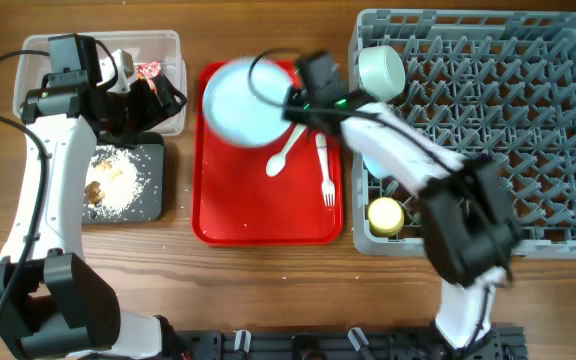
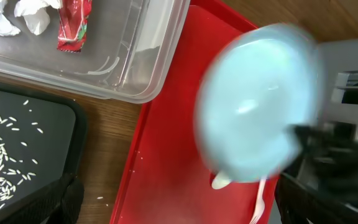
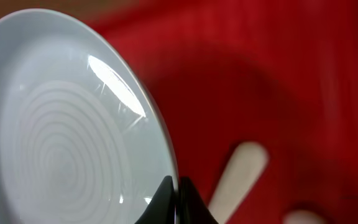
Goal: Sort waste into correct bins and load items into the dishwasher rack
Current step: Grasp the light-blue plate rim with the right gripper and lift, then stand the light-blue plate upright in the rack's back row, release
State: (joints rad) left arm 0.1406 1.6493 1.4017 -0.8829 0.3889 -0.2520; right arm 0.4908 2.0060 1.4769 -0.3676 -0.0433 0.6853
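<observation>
Pale blue plate (image 1: 240, 102), one, pinched by right fingers (image 3: 164, 203); left fingers (image 2: 58, 202) spread; one spoon (image 1: 283, 156), one fork (image 1: 325, 176).

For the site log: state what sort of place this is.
Probably a dish-sorting test bench, not a kitchen: a wooden table with a grey dishwasher rack, a red tray and a clear tub.

no legible txt, wrapper (image 2: 73, 28) print blurred
</observation>
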